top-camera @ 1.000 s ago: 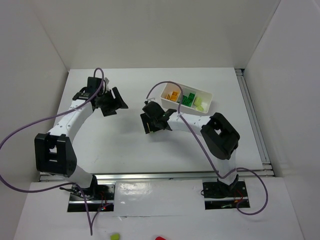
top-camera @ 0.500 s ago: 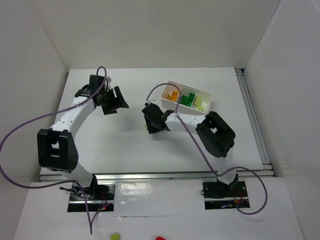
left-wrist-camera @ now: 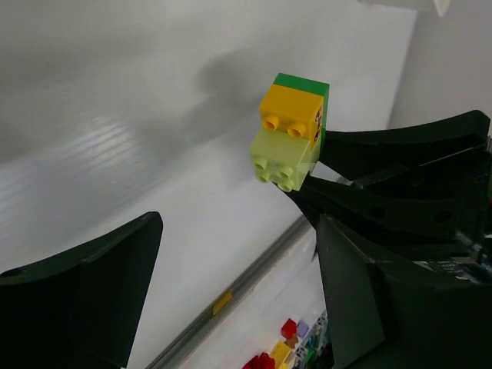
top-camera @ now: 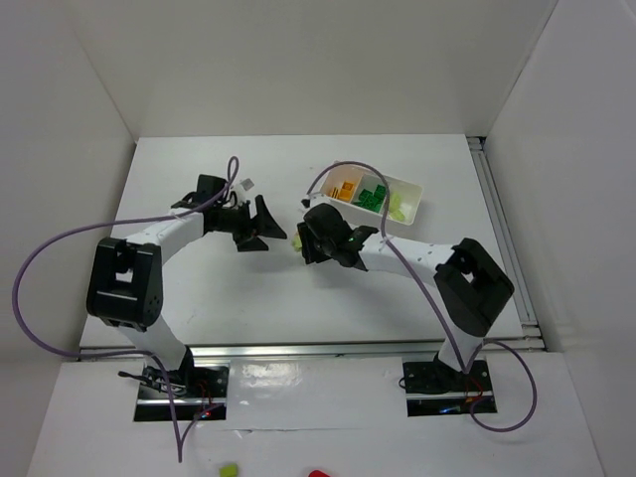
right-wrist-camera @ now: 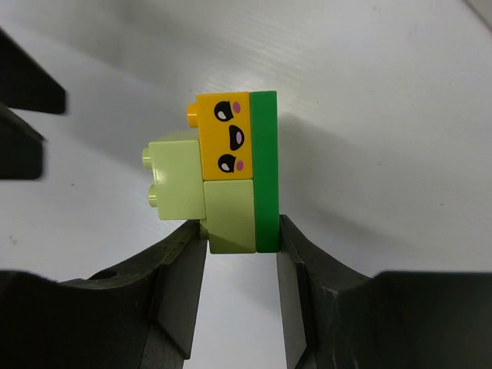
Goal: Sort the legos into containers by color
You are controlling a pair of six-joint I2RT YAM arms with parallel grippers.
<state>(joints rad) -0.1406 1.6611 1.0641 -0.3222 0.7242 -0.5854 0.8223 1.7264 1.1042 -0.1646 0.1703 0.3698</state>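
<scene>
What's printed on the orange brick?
Orange brick: black cartoon face, pink marks; clearest in right wrist view.

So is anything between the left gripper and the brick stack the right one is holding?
Nothing visible. The left gripper is open and faces the brick stack, which is pinched in the right gripper. The left wrist view shows only open space between its fingers and the stack.

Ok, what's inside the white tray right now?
Seen from the top view, the tray holds orange bricks left, dark green bricks middle, pale yellow-green bricks right. Counts are unclear; the right arm's cable crosses it.
</scene>
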